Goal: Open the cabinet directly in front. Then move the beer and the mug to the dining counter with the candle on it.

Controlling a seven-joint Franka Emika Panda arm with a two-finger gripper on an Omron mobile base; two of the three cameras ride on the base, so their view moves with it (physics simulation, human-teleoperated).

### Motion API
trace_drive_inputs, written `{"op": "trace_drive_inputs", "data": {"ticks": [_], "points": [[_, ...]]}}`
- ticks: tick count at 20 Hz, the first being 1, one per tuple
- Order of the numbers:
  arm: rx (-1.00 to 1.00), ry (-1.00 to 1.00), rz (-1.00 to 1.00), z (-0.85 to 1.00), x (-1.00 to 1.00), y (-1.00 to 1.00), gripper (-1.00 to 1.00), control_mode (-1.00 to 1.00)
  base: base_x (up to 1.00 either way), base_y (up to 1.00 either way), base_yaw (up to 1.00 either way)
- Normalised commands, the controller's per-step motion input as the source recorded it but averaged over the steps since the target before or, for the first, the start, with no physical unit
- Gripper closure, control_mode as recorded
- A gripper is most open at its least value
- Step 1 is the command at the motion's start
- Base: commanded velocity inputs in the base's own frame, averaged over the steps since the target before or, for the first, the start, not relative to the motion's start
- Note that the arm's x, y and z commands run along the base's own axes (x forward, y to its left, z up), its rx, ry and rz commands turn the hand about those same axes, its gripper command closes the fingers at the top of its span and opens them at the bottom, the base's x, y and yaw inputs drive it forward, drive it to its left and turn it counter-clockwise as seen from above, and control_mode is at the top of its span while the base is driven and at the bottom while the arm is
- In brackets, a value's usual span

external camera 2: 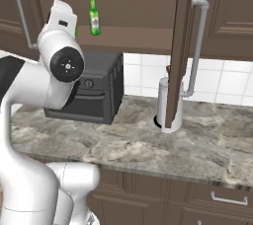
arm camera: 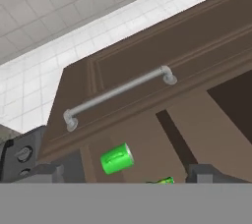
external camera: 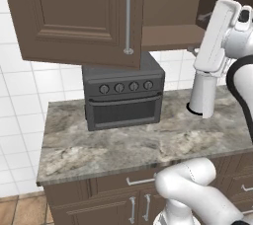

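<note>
Cabinet (external camera: 74,17), left base view: dark brown raised-panel door swung open above the toaster oven (external camera: 123,95). Right base view: slim green beer (external camera 2: 94,16) upright on its shelf. Hand view: bright green mug (arm camera: 117,158) inside; my gripper (arm camera: 123,174) spread wide, empty.

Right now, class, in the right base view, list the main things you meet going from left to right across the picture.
Left door handle → beer → open right door's edge → its handle.
</note>
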Motion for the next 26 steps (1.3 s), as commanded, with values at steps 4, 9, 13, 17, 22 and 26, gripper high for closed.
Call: {"op": "trace_drive_inputs", "data": {"ticks": [4,9,13,17,22,26], "points": [[0.00,0.00,0.07,-0.20,0.34,0.07,-1.00,-1.00,0.00,0.00,0.00],[0.00,-0.01,0.01,-0.14,0.38,0.19,-1.00,-1.00,0.00,0.00,0.00],[0.00,-0.01,0.00,-0.04,0.34,0.15,-1.00,-1.00,0.00,0.00,0.00],[0.00,0.00,0.00,-0.03,0.33,0.14,-1.00,-1.00,0.00,0.00,0.00],[0.00,0.00,0.02,-0.04,0.39,0.00,-1.00,-1.00,0.00,0.00,0.00],[0.00,0.00,0.10,-0.01,0.28,0.00,-1.00,-1.00,0.00,0.00,0.00]]}}
